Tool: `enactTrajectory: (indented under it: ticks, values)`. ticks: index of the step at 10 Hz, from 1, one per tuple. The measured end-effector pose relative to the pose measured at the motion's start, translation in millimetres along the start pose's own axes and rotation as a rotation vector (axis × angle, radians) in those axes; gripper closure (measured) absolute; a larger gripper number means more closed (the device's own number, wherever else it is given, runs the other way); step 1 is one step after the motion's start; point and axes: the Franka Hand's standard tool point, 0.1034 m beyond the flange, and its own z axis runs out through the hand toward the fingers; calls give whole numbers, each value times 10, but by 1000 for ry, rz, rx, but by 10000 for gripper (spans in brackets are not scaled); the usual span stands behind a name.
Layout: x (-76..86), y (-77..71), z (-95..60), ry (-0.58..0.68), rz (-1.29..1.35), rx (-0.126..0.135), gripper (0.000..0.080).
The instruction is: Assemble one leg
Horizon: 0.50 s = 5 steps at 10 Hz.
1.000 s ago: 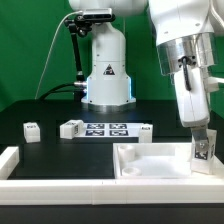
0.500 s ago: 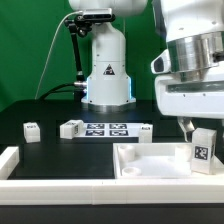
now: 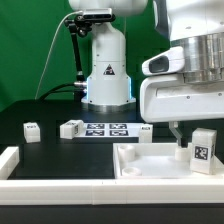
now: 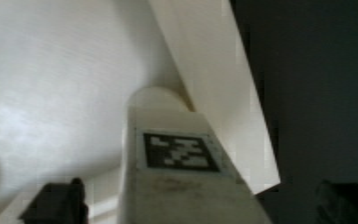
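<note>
The leg [image 3: 205, 150], a small chunky white piece with a black-and-white tag, stands upright inside the large white tray-like part [image 3: 140, 165], against its wall at the exterior view's right. My gripper [image 3: 192, 135] hovers just above it, open, one dark finger [image 3: 176, 129] showing beside the leg. In the wrist view the leg [image 4: 179, 150] rises between my two fingertips, with gaps on both sides; the gripper [image 4: 202, 205] straddles it without gripping. The tray's floor [image 4: 51, 90] and wall [image 4: 211, 70] lie behind it.
Three more small tagged white pieces sit on the black table [image 3: 32, 130], [image 3: 72, 128], [image 3: 145, 130]. The marker board [image 3: 105, 128] lies between them. Another white part [image 3: 8, 158] is at the front left. The robot base [image 3: 105, 70] stands behind.
A second ago the gripper was partly open above the leg in the tray. It has opened wider and turned; the leg stays standing in the same spot.
</note>
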Motion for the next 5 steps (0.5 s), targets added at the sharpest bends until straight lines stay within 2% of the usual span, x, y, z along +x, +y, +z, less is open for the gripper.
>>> enactTrajectory:
  ticks: [2, 3, 4, 5]
  values:
    - [-2, 1, 2, 0, 2, 0, 151]
    - [-2, 2, 2, 0, 2, 0, 278]
    - [-2, 2, 2, 0, 2, 0, 278]
    - [1, 11, 2, 0, 3, -1, 460]
